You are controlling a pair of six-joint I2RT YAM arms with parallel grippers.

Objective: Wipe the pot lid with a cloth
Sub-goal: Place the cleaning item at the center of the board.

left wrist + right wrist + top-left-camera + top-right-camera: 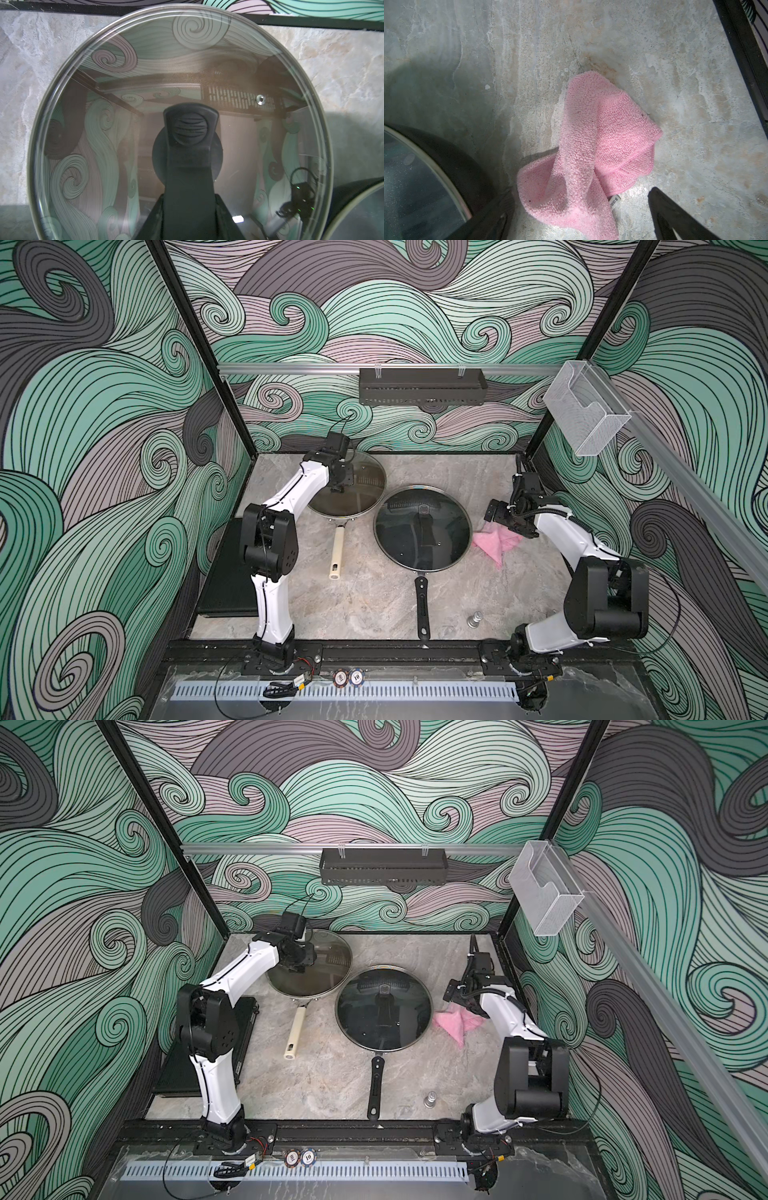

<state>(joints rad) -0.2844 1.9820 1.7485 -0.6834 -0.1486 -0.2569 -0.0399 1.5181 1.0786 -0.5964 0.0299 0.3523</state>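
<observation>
Left claw [190, 209] is part-closed and clamped on the black handle [190, 133] of the round clear glass lid [361, 489], above the cream-handled pan [337, 551]. Right claw [579, 203] gapes wide and grips nothing. It's poised over the soft pink terry cloth [492, 545], which lies crumpled on the grey marbled surface [374, 605] between its fingers. The black pan with a dark glass lid [424, 526] sits just beside the cloth, crowding that side.

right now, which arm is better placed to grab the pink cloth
Right. The right fingers, open and empty, hang over the pink cloth; the left fingers are shut on the handle of the glass lid.
</observation>
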